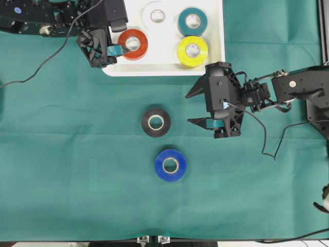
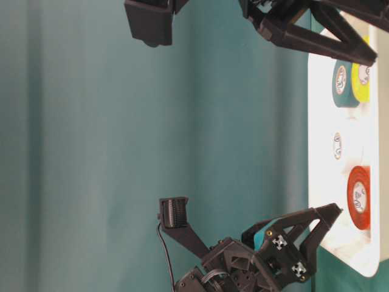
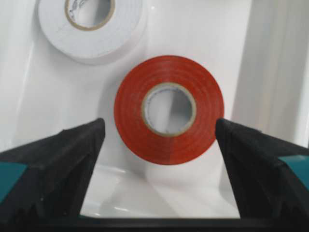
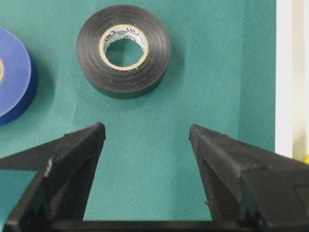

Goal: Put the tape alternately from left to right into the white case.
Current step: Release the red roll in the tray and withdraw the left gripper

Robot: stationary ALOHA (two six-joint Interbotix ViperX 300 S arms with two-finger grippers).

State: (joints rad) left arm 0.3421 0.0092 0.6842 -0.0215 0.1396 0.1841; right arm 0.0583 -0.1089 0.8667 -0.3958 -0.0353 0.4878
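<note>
We count 4 rolls in the shallow white plastic case [image 1: 216, 62] at 12 o'clock: red-orange [image 1: 133, 44], white [image 1: 156, 15], teal [image 1: 193, 21], yellow [image 1: 192, 51]. Black tape ring [image 1: 156, 122] and blue tape ring [image 1: 170, 165] lie on cloth, center/6 o'clock. Left gripper [image 3: 159, 140] jaws wide, straddling the red-orange roll, not touching; right gripper [image 4: 147, 140] wide, empty.

Printing on black tape [image 4: 123, 50] core — too small; nothing legible elsewhere.

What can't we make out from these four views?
- White case: far rim cut off by the top edge of the overhead view.
- White roll: cropped by the top edge in the left wrist view.
- Blue roll: cut by the left edge in the right wrist view.
- Core label print on the black roll: too small to read.
</note>
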